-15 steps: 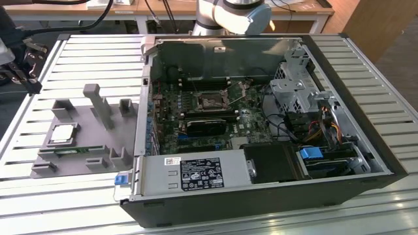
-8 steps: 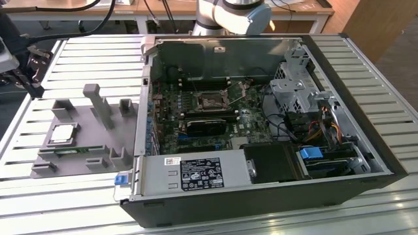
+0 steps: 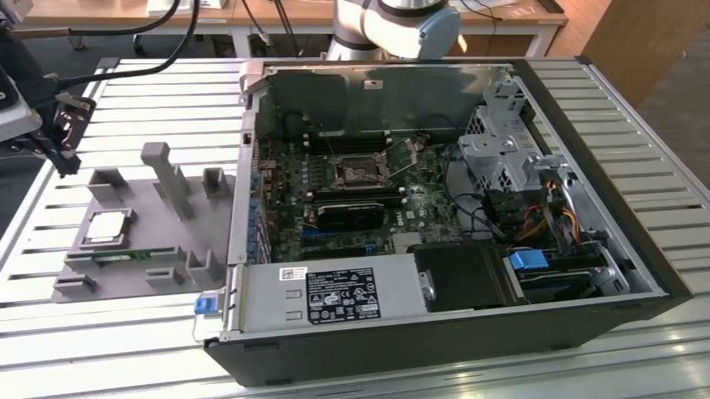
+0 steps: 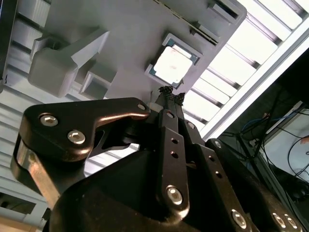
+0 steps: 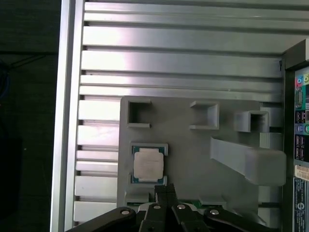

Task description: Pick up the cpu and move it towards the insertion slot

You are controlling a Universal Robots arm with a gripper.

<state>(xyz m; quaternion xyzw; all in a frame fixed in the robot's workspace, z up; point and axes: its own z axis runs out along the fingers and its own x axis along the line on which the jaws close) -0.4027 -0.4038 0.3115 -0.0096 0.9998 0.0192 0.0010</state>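
The small silvery-white square cpu (image 5: 147, 164) lies flat in a recess of the grey plastic fixture tray (image 5: 193, 159), outside the open black computer case (image 3: 444, 349) and well apart from its metal-framed insertion slot (image 3: 357, 170). My black gripper (image 5: 165, 189) hangs near the chip, fingers pressed together, pinching nothing.

Glare whitens the cpu (image 4: 172, 65) and table (image 4: 270, 29) (second wrist view); the case (image 3: 367, 96) is dim inside.
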